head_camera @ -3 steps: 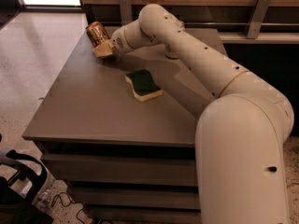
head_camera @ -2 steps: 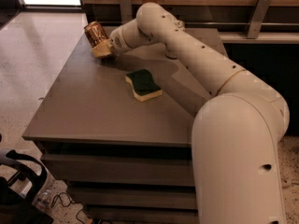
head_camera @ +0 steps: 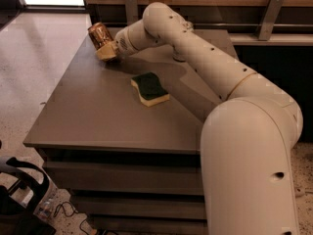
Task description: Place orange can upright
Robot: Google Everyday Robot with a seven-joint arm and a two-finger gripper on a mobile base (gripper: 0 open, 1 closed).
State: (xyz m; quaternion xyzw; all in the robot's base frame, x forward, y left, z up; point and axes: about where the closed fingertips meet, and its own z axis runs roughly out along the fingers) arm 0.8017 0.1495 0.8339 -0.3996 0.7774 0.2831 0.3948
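We record the orange can (head_camera: 99, 34) as copper-brown and glossy with a silver end, tilted rather than upright. The tool (head_camera: 106, 50) is clenched on its lower part, above the table (head_camera: 88, 116) at a far corner. The can projects upward beyond the tool's tip. A sponge (head_camera: 149, 88) lies apart, nearer us.

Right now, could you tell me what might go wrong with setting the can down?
The orange can sits tilted in the gripper near the far left edge of the table; released like this, it may tip and roll off. The jaws grip only its lower end, so it could slip.
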